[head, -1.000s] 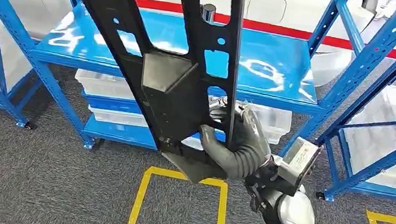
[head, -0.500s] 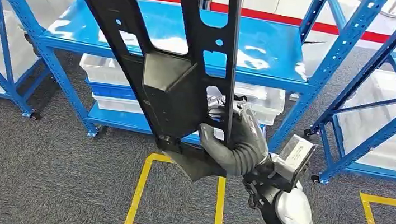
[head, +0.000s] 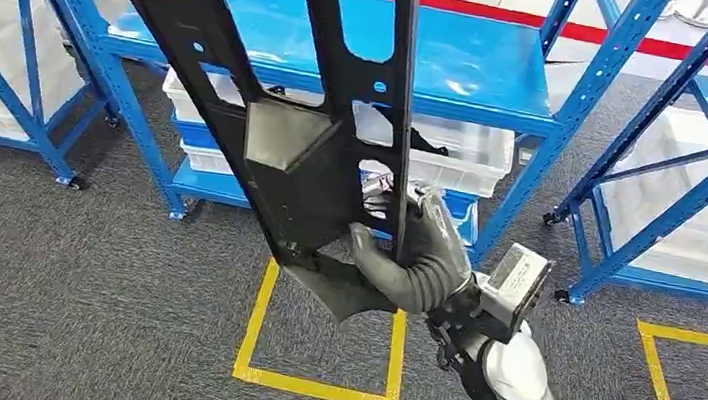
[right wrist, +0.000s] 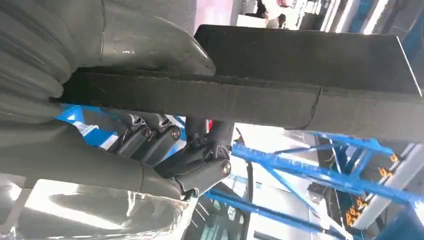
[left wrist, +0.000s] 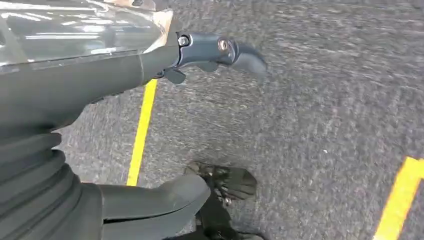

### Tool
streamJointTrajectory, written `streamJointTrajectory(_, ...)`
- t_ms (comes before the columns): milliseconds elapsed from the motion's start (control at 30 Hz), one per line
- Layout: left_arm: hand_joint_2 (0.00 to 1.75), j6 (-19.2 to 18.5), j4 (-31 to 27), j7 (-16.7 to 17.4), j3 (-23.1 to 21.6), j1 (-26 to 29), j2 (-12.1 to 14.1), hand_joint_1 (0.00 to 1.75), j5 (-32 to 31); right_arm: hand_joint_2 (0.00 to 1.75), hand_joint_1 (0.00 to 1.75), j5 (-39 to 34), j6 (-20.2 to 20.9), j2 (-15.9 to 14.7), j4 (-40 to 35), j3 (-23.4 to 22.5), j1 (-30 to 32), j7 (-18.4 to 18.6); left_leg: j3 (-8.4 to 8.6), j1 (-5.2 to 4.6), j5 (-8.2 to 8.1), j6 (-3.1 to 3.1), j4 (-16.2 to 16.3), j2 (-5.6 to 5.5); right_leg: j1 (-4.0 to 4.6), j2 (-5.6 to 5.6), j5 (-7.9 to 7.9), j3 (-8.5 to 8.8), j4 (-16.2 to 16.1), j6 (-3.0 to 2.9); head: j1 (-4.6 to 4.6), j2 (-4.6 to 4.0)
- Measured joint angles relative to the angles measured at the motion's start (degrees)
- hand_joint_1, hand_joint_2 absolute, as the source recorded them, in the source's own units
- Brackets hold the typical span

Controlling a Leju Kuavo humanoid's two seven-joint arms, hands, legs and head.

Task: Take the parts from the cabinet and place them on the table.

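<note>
A long black metal part (head: pixel 308 144) with cut-out holes and a boxy bracket stands tilted in front of me in the head view, its top running out of the picture. My right hand (head: pixel 416 255) grips its lower right edge, thumb in front and fingers behind. In the right wrist view the same hand (right wrist: pixel 85 60) clamps the part's thick dark edge (right wrist: pixel 310 65), with the fingers (right wrist: pixel 200 170) curled under it. My left hand (left wrist: pixel 75 90) hangs over the grey carpet with its fingers apart and nothing in it.
A blue rack (head: pixel 476 68) stands ahead with white bins (head: pixel 461 157) on its lower shelves. More blue racks flank it on the left (head: pixel 21 41) and right (head: pixel 679 136). A yellow taped square (head: pixel 318 389) marks the carpet, another (head: pixel 662 391) to the right.
The whole picture has shifted, so the camera has moved: the racks now sit higher and show more of the lower bins. My right hand keeps its grip on the black part.
</note>
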Motion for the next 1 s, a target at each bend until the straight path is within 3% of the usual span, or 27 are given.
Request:
streamJointTrajectory(67,1.75,-0.24,0.00,0.13,0.09,-0.03,0.11,0.00,0.20,1.75,1.75,0.28,-0.20,-0.18,0.11,0.07,-0.03,-0.26,-1.57,-0.37,1.48,1.17,0.02,0.10,0.05,0.15,-6.06,-2.67,5.37,-1.47,0.02,0.00)
streamJointTrajectory(100,1.75,-0.50,0.00,0.15,0.24,-0.02,0.20,0.00,0.28,1.75,1.75,0.42,-0.30,-0.29,0.22,0.11,-0.03,-0.46,-2.51,-0.44,2.25,1.30,0.05,0.17,0.07,0.24,-9.05,-3.75,9.82,-1.90,0.06,0.00)
streamJointTrajectory(133,1.75,-0.66,0.00,0.15,0.28,-0.02,0.26,0.00,0.37,1.75,1.75,0.50,-0.42,-0.33,0.31,0.13,0.00,-0.61,-3.52,-0.59,3.00,1.38,0.08,0.19,0.10,0.28,-11.07,-4.52,14.12,-1.95,0.02,0.00)
streamJointTrajectory(167,1.75,-0.85,0.00,0.15,0.31,0.01,0.26,0.00,0.39,1.75,1.75,0.66,-0.57,-0.35,0.39,0.18,0.03,-0.72,-4.55,-0.71,3.81,1.37,0.12,0.25,0.08,0.28,-11.61,-4.62,17.21,-1.54,0.02,0.00)
streamJointTrajectory(200,1.75,-1.01,0.00,0.15,0.31,0.01,0.26,0.00,0.46,1.75,1.75,0.81,-0.68,-0.35,0.48,0.26,0.06,-0.81,-5.52,-0.74,4.57,1.29,0.16,0.32,0.08,0.28,-10.91,-3.78,17.97,-0.93,0.02,0.00)
streamJointTrajectory(267,1.75,-1.20,0.00,0.02,0.31,0.02,0.26,0.00,0.42,1.75,1.75,0.94,-0.81,-0.37,0.59,0.44,0.03,-1.03,-7.47,-0.71,6.04,0.93,0.18,0.35,0.05,0.27,-7.30,1.21,12.86,0.53,0.02,0.00)
streamJointTrajectory(300,1.75,-1.42,0.00,-0.24,0.31,0.02,0.28,0.00,0.24,1.75,1.75,1.23,-0.98,-0.31,0.57,0.55,-0.02,-1.18,-8.29,-0.69,6.68,0.59,0.23,0.04,0.04,0.48,-6.52,5.08,7.78,0.56,0.04,0.00)
streamJointTrajectory(333,1.75,-1.79,-0.02,-0.61,0.31,0.00,0.33,0.00,-0.02,1.75,1.75,1.57,-1.24,-0.18,0.57,0.66,-0.12,-1.27,-8.78,-0.68,7.33,0.20,0.38,-0.28,0.03,1.53,-8.01,9.33,2.29,-0.27,0.02,0.00)
streamJointTrajectory(367,1.75,-1.84,-0.02,-0.87,0.31,-0.07,0.35,0.00,-0.13,1.75,1.75,2.16,-1.42,0.04,0.35,0.81,-0.07,-1.33,-9.25,-1.06,7.77,-0.30,0.57,-0.61,0.59,2.18,-10.16,12.84,-3.21,-1.02,-0.02,0.00)
streamJointTrajectory(433,1.75,-1.90,-0.02,-1.05,0.31,0.00,0.55,0.00,-0.57,1.75,1.75,2.99,-1.84,0.04,0.24,1.03,0.13,-1.64,-8.82,-1.05,8.97,-0.79,0.13,-0.88,0.72,1.72,-9.78,11.74,-2.32,-1.25,-0.17,-0.02)
streamJointTrajectory(467,1.75,-1.88,0.00,-1.05,0.29,0.06,0.63,0.00,-0.59,1.75,1.75,3.43,-1.88,0.04,0.22,1.16,0.19,-1.70,-8.81,-0.97,9.60,-1.17,-0.23,-1.27,0.90,1.29,-9.52,11.52,-2.18,-1.70,-0.16,0.00)
streamJointTrajectory(500,1.75,-1.88,0.00,-1.05,0.28,0.21,0.85,0.00,-0.61,1.75,1.75,3.63,-1.88,0.06,0.24,1.35,0.18,-1.71,-9.02,-0.69,9.99,-1.45,-0.40,-1.56,-0.40,0.76,-8.79,11.20,-2.48,-2.50,-0.17,0.00)
streamJointTrajectory(533,1.75,-1.88,0.00,-1.05,0.26,0.36,0.83,0.00,-0.70,1.75,1.75,3.72,-1.88,0.13,0.22,1.53,0.07,-1.71,-9.74,-0.56,7.81,-1.66,0.67,-1.23,-0.34,0.18,-8.30,10.79,-2.42,-2.87,-0.22,0.00)
streamJointTrajectory(567,1.75,-1.88,0.00,-1.03,0.26,0.42,0.79,0.00,-0.74,1.75,1.75,3.78,-1.90,0.30,0.06,1.55,0.10,-1.73,-10.66,-0.47,3.89,-1.95,3.54,-0.87,-0.39,-0.17,-7.78,10.25,-2.40,-3.68,-0.35,0.00)
streamJointTrajectory(600,1.75,-1.90,0.00,-1.03,0.26,0.41,0.79,0.00,-0.83,1.75,1.75,3.85,-1.90,0.33,-0.13,1.57,0.13,-1.77,-11.76,-0.39,0.49,-2.36,7.49,-0.79,-0.31,-0.68,-7.43,9.79,-2.39,-3.80,-0.33,0.00)
streamJointTrajectory(633,1.75,-2.08,0.00,-1.03,0.26,0.39,0.83,0.00,-0.98,1.75,1.75,3.98,-1.90,0.33,-0.24,1.55,0.19,-1.79,-13.03,-0.32,-1.89,-2.75,12.13,-0.63,-0.24,-1.18,-7.05,9.38,-2.34,-3.82,-0.35,0.00)
streamJointTrajectory(667,1.75,-2.38,0.00,-1.07,0.26,0.40,0.85,0.00,-1.16,1.75,1.75,4.09,-1.90,0.33,-0.22,1.64,0.29,-1.82,-14.05,-0.19,-2.83,-3.09,16.26,-0.55,-0.18,-1.76,-6.85,8.99,-2.26,-3.68,-0.33,0.00)
streamJointTrajectory(700,1.75,-2.73,0.00,-1.33,0.24,0.47,0.85,0.00,-1.25,1.75,1.75,4.26,-1.92,0.33,-0.22,1.84,0.47,-1.84,-14.16,0.03,-2.41,-3.27,18.39,-0.51,-0.18,-2.29,-6.68,8.92,-2.20,-3.45,-0.35,0.00)
streamJointTrajectory(733,1.75,-3.04,0.00,-1.47,0.24,0.56,0.87,0.00,-1.31,1.75,1.75,4.33,-1.95,0.33,-0.22,1.95,0.64,-1.86,-12.73,0.26,-1.22,-3.39,17.34,-0.28,-0.21,-2.88,-6.59,8.94,-2.13,-3.30,-0.37,0.00)
streamJointTrajectory(800,1.75,-3.25,0.00,-1.64,0.22,0.56,1.05,0.00,-1.73,1.75,1.75,4.35,-2.01,0.33,-0.24,2.03,0.75,-2.08,-6.49,0.64,2.14,-3.56,8.34,0.98,-0.52,-3.83,-6.58,9.00,-1.81,-3.05,-0.35,0.00)
streamJointTrajectory(833,1.75,-3.37,0.00,-1.64,0.17,0.51,1.05,0.00,-1.79,1.75,1.75,4.35,-2.08,0.33,-0.33,2.03,0.76,-2.14,-3.49,0.68,3.06,-3.60,3.34,3.54,-0.10,-4.37,-6.87,9.00,-1.57,-2.60,-0.37,0.00)
streamJointTrajectory(867,1.75,-3.54,0.00,-1.62,0.15,0.26,1.07,0.00,-1.88,1.75,1.75,4.35,-2.20,0.30,-0.43,2.01,0.98,-2.29,-2.68,-0.27,2.07,-3.51,2.36,5.28,0.29,-4.86,-6.94,8.03,-1.48,-2.36,-0.69,0.00)
streamJointTrajectory(900,1.75,-3.67,0.00,-1.62,0.13,0.25,1.22,0.00,-2.01,1.75,1.75,4.39,-2.38,0.30,-0.61,2.06,1.07,-2.32,-3.34,-0.23,2.48,-2.58,2.38,4.78,0.80,-5.44,-6.84,8.42,-1.39,-2.14,-0.26,0.00)
streamJointTrajectory(1000,1.75,-4.35,0.00,-1.49,-0.33,0.29,1.36,0.00,-2.89,1.75,1.75,4.94,-2.56,0.52,-1.20,2.38,1.29,-2.38,-4.08,-0.57,2.18,-0.98,1.59,2.66,0.74,-7.35,-6.89,8.56,-1.49,-1.26,-0.26,0.00)
